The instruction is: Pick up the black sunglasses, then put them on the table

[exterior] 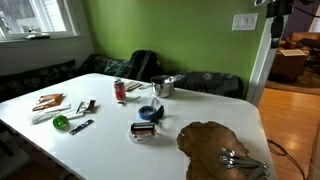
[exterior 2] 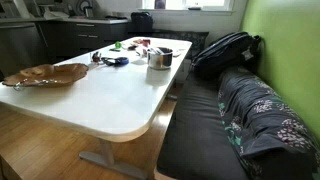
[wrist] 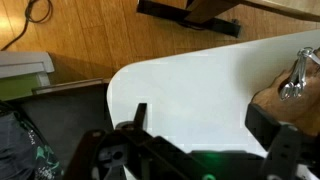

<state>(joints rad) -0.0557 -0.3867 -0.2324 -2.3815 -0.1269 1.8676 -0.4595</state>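
Nothing is held: the gripper (wrist: 205,150), frame bottom, keeps its jaws apart, ready, above the table (wrist: 190,90) corner, well apart from the spoons, frame upper right.

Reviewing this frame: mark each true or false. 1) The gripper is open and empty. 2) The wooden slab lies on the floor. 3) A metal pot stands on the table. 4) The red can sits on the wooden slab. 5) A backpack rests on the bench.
1) True. In the wrist view the gripper has its fingers spread with nothing between them.
2) False. The wooden slab lies on the white table, near one end.
3) True. The metal pot stands on the table.
4) False. The red can stands on the bare table, well apart from the slab.
5) True. The backpack rests on the bench beside the table.
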